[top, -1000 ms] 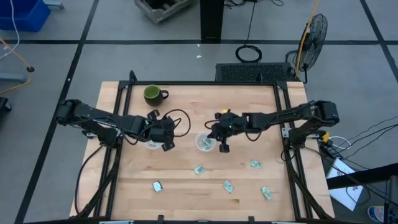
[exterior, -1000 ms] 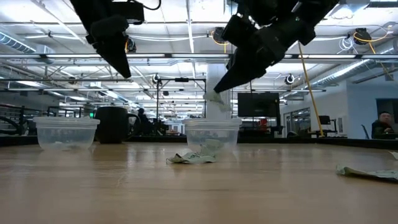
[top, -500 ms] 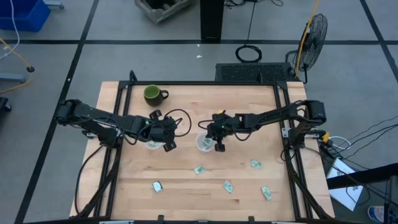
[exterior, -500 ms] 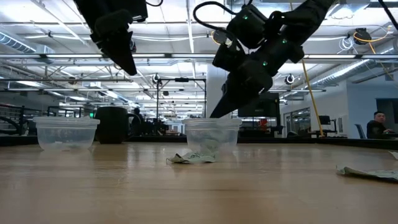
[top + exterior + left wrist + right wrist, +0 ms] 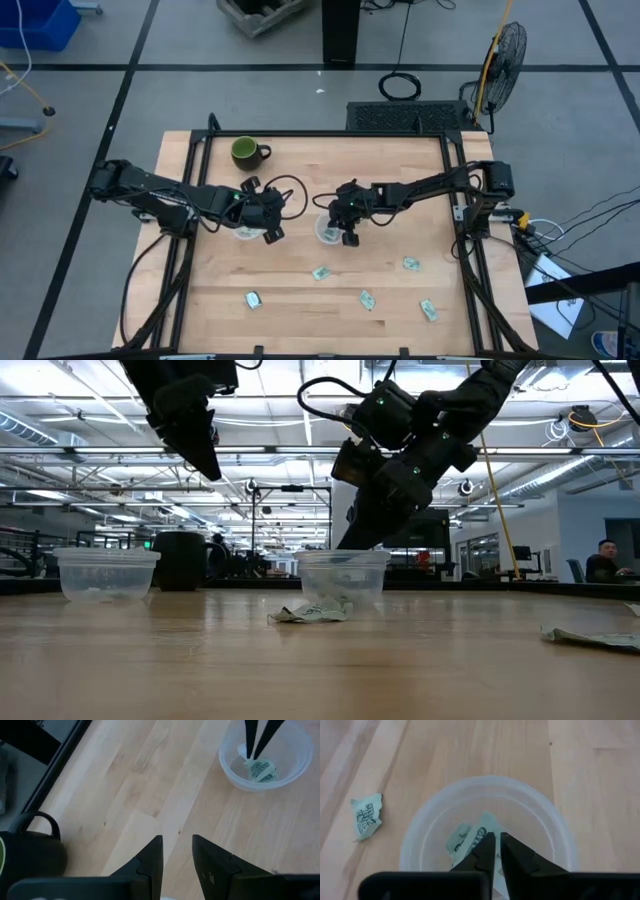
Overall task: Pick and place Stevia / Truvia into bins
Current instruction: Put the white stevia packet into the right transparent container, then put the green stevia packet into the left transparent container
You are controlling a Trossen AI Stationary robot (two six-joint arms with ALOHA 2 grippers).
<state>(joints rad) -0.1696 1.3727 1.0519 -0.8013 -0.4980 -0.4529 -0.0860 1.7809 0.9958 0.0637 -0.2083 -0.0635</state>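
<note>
Pale green-and-white paper sweetener packets (image 5: 470, 837) lie inside the round clear plastic cup (image 5: 425, 827) at mid-table. Right gripper (image 5: 496, 851) is over that cup, tips dipped in, fingers slightly parted, clamping nothing. More packets (image 5: 320, 272) lie loose on the wooden table (image 5: 400, 310). Left gripper (image 5: 176, 855) hangs with fingers apart, empty, above the second clear cup (image 5: 105, 572).

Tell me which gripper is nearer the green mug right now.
Left. The left gripper hovers over the left cup, just in front of the green mug. The right gripper is farther away, dipping into the middle cup.
</note>
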